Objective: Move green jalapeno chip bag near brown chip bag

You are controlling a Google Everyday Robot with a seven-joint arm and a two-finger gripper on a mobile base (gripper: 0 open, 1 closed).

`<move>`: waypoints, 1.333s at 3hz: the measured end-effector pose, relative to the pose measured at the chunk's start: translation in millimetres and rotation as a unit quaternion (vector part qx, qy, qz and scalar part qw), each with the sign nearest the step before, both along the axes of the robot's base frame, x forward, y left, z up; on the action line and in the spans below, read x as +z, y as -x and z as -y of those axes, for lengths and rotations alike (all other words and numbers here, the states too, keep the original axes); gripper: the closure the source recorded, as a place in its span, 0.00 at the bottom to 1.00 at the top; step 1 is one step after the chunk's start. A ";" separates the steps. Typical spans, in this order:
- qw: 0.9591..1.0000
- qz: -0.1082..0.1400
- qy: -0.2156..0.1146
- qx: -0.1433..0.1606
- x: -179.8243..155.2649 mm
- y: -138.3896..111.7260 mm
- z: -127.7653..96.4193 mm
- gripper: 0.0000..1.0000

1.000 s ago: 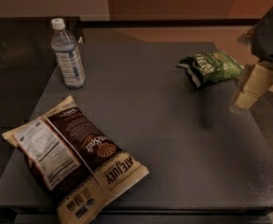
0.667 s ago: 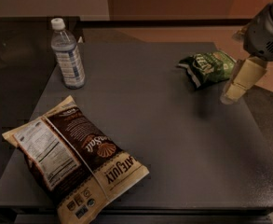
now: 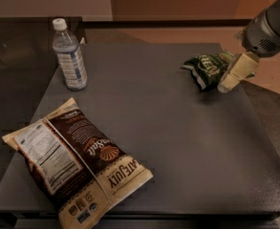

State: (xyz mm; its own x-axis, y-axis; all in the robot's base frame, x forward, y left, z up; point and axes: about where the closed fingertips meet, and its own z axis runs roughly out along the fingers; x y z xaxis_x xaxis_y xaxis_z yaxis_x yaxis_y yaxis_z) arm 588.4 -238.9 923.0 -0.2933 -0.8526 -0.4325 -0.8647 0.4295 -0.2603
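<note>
The green jalapeno chip bag (image 3: 209,68) lies crumpled on the dark grey table (image 3: 177,142) at its far right. The brown chip bag (image 3: 77,163) lies flat at the near left corner, label side up and partly over the table's front edge. My gripper (image 3: 229,82) comes in from the upper right on a grey arm (image 3: 271,25). Its cream tip is at the right end of the green bag and covers that end. The two bags are far apart, on opposite sides of the table.
A clear water bottle (image 3: 70,56) with a white cap stands upright at the far left of the table. The table's right edge runs just beyond the green bag, with tan floor (image 3: 273,75) behind it.
My gripper has moved left and slightly down, from beside the green bag's right side to over its right end. The bags and the bottle have not moved.
</note>
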 end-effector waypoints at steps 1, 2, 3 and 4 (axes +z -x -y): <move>1.000 -0.014 -0.023 -0.009 -22.6 -26.1 6.3 0.00; 0.999 -0.018 -0.038 -0.021 -38.5 -45.3 15.1 0.00; 0.998 -0.017 -0.047 -0.027 -48.2 -59.7 23.0 0.00; 0.998 -0.011 -0.050 -0.026 -55.7 -71.1 27.0 0.00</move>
State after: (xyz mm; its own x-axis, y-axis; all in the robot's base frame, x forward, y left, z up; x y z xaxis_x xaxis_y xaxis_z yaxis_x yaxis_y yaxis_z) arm 659.5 -266.0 867.3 -0.3472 -0.7890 -0.5069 -0.8453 0.4974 -0.1953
